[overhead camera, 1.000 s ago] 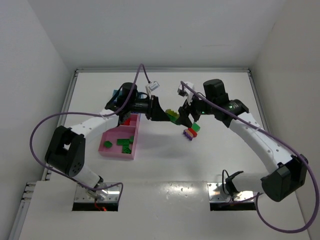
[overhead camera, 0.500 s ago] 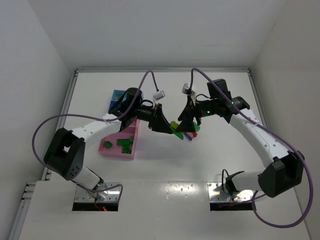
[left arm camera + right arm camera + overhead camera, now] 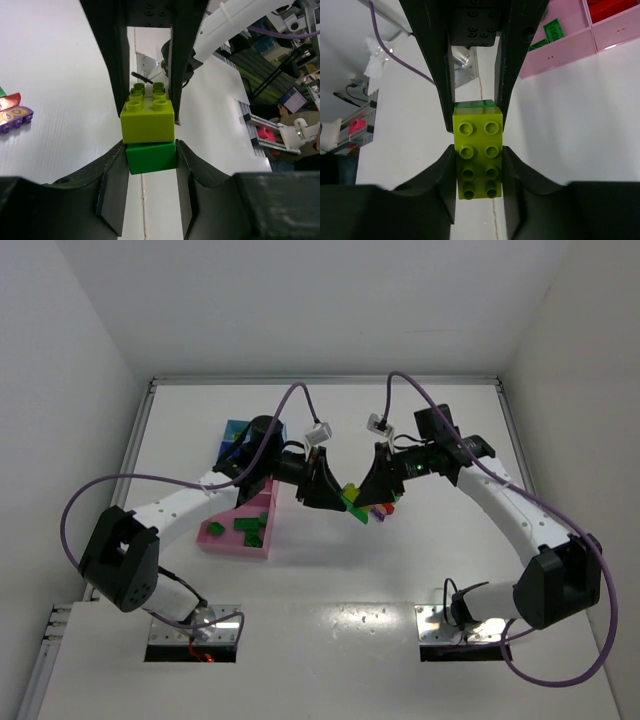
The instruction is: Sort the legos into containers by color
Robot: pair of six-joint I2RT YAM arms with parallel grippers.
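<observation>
A lime lego sits stuck on a green lego, held in the air between both arms over mid-table. My left gripper is shut on the green brick, one finger on each side. My right gripper faces it and is shut on the lime brick; the green brick's edge shows just beyond. A red and a purple lego lie on the table under the right gripper. The pink containers hold green legos and red ones.
A blue container adjoins the pink ones at the back left. The red and purple pieces lie left of the held stack in the left wrist view. The table's raised rim runs along the back.
The right gripper has swung in toward the left one and shut on the lime brick. The left gripper has kept its hold on the green brick throughout.
</observation>
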